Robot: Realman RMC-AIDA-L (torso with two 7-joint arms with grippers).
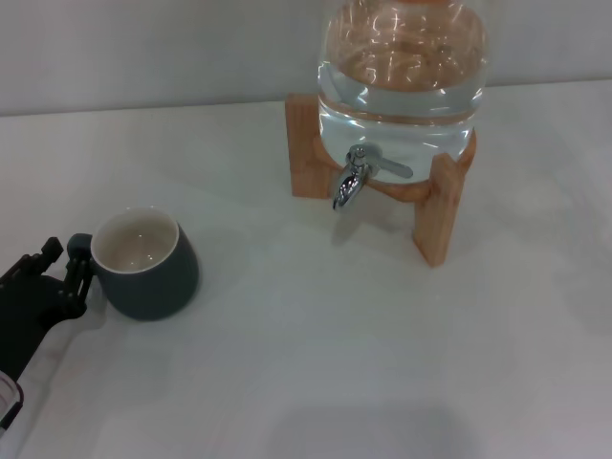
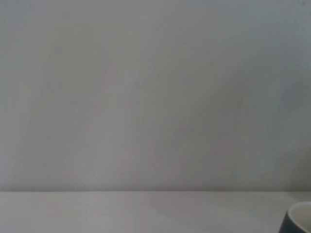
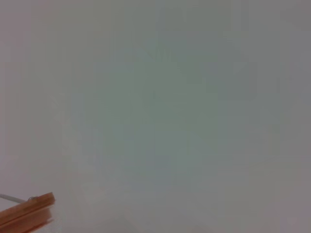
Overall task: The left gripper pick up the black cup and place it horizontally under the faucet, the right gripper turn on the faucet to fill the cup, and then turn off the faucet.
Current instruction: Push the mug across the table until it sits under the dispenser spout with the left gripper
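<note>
Black cup [image 1: 145, 263] upright on the white bench [image 1: 316, 354], toward the robot's left, cream inside showing, small loop handle pointing toward the left gripper [image 1: 65, 271]. Left gripper low at the bench's left edge, jaws closing, one finger on each side of the handle, right at it; contact with it cannot be told. Only a sliver of the cup's rim [image 2: 299, 221] in the corner of the left wrist view, otherwise wall and bench. Faucet [image 1: 356, 179] well apart from the cup, farther back and to the right, chrome spout angled down, thin lever lying sideways toward the right. Glass jar [image 1: 402, 76] partly filled with water, seated on a wooden stand [image 1: 435, 215]. Right gripper out of sight in every view; right wrist view gives only blank wall and a corner of the wooden stand [image 3: 29, 213].
</note>
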